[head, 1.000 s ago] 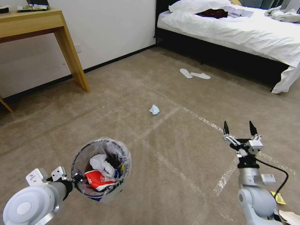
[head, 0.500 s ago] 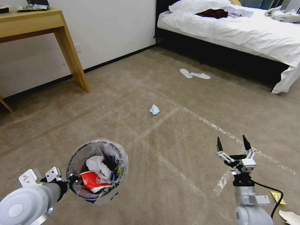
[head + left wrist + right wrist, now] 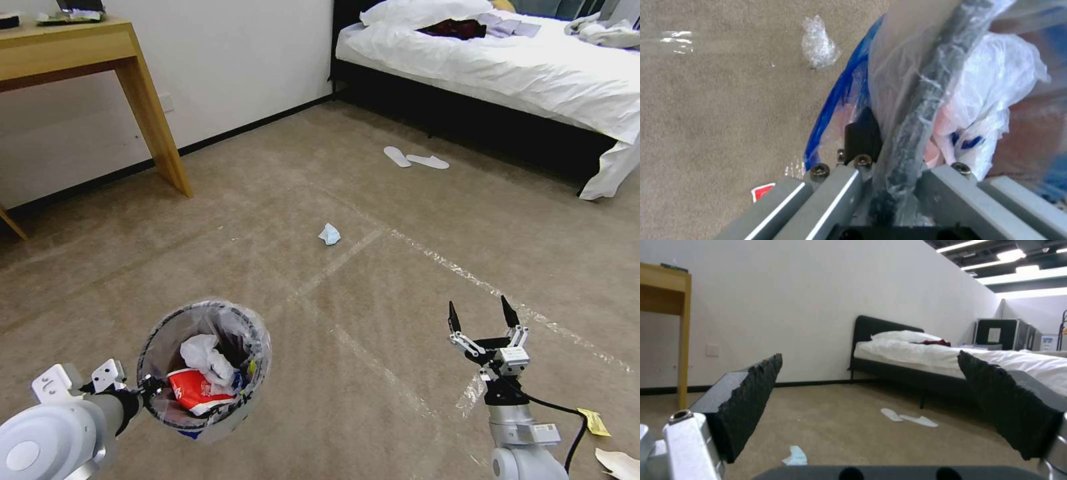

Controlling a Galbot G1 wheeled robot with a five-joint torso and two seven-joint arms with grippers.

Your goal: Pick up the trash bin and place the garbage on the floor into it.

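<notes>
My left gripper (image 3: 148, 385) is shut on the near rim of the trash bin (image 3: 200, 305) and holds it above the floor (image 3: 220, 260) at the lower left. The liner-covered bin holds a white tissue and a red-and-white wrapper. In the left wrist view the fingers (image 3: 862, 133) clamp the dark rim (image 3: 920, 100) through the plastic. My right gripper (image 3: 480, 315) hangs open and empty at the lower right. Garbage on the carpet: a pale blue-white tissue (image 3: 329, 234) (image 3: 795, 456) ahead, a yellow wrapper (image 3: 593, 421) and a white paper scrap (image 3: 620, 462) by the right arm.
A wooden desk (image 3: 143, 100) stands at the far left by the wall. A bed (image 3: 507, 73) fills the far right, with two white slippers (image 3: 415, 159) before it. A crumpled clear plastic piece (image 3: 818, 43) lies on the carpet under the bin. Tape lines (image 3: 440, 260) cross the floor.
The right arm has drawn back toward me and lower, its gripper still open. The left arm with the bin has shifted slightly left and down.
</notes>
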